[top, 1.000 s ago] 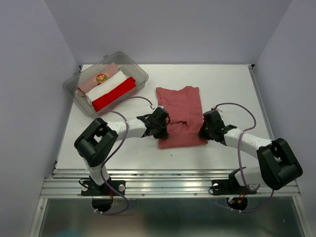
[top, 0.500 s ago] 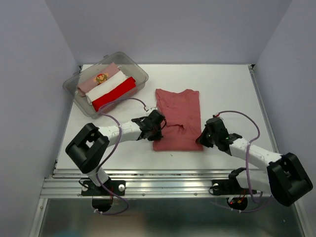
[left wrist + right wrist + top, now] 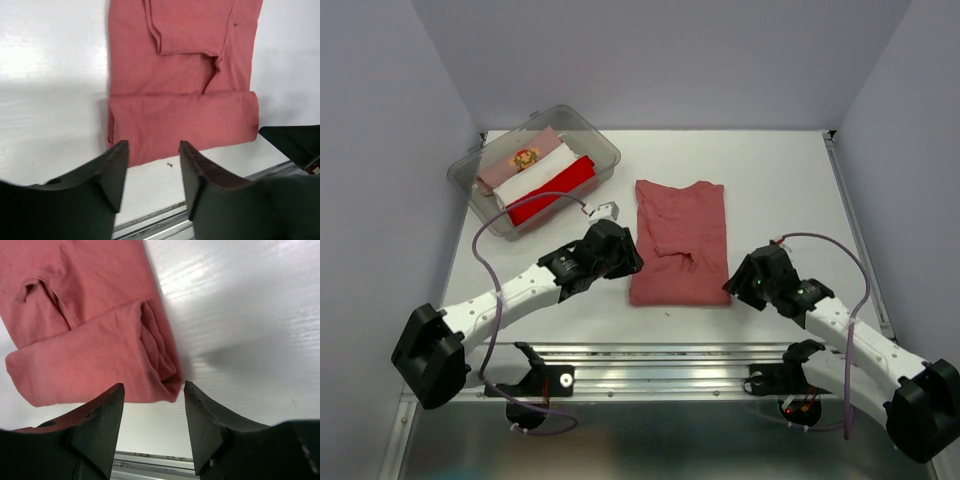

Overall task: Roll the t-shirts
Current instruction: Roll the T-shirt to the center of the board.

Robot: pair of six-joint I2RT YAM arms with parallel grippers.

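Near edge of the brick-red t-shirt (image 3: 680, 240) is rolled over.
The left gripper (image 3: 152, 147) and right gripper (image 3: 153, 386) are held beside the roll's two ends, jaws apart, nothing gripped.

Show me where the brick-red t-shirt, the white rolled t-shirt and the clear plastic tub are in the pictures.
brick-red t-shirt (image 3: 682, 225): top external view, middle of the spread cloth.
white rolled t-shirt (image 3: 534, 176): top external view, middle of the bundle.
clear plastic tub (image 3: 588, 132): top external view, bare part by its far corner.
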